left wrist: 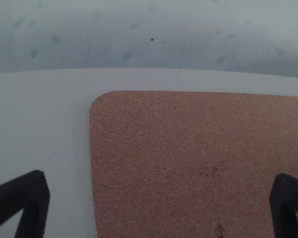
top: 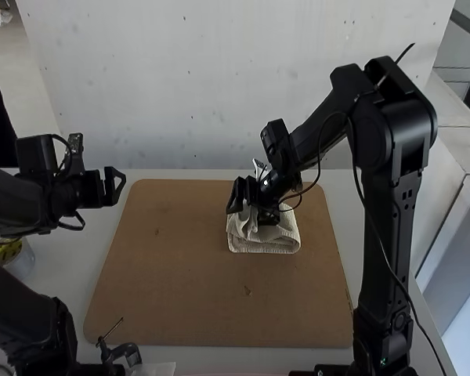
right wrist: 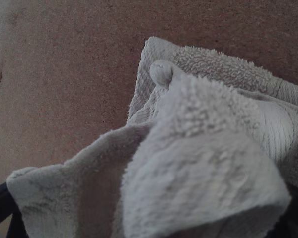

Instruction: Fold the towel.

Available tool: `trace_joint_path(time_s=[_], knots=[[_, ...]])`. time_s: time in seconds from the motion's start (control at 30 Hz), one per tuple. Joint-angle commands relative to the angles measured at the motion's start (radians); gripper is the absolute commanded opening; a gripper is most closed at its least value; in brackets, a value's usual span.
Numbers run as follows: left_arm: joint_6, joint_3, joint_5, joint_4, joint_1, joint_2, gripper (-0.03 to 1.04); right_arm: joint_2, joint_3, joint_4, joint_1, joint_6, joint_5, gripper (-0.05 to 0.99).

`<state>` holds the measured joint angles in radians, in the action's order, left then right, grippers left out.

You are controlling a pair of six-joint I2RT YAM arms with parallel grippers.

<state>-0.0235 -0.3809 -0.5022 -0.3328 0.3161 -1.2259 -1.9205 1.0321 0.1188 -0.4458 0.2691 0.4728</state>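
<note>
My right claw point(top: 253, 207) is wide open, with the towel point(top: 262, 241) between its fingers, on the board.
From high view I see this claw over the far right part of the board point(top: 180, 274), which lies on the desk point(top: 219, 358); the towel is partly folded, with bunched cloth on top. The right wrist view gives me finer detail: fuzzy loops, flatter woven bands, a small rounded knob of cloth, and a raised flap between the fingers, well apart; if they touch the cloth, I cannot tell. My left claw point(top: 116, 186) is empty and also wide open, near the board's left side; its wrist view gives dark marks on the board.
</note>
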Motion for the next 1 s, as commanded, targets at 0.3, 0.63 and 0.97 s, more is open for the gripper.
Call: trace_joint_path(time_s=[0.3,0.63,0.97], knots=[[-0.007,0.019,-0.022,-0.023,0.017,-0.001,1.01,0.201,0.112,0.15,-0.033,-0.001,-0.037,0.97],[-0.004,0.022,-0.05,-0.025,0.043,0.008,1.01,0.351,-0.087,0.156,0.111,-0.056,0.001,0.53],[-0.007,0.036,-0.05,-0.026,0.043,0.0,1.01,0.135,-0.107,0.001,-0.07,0.022,-0.022,0.03]])
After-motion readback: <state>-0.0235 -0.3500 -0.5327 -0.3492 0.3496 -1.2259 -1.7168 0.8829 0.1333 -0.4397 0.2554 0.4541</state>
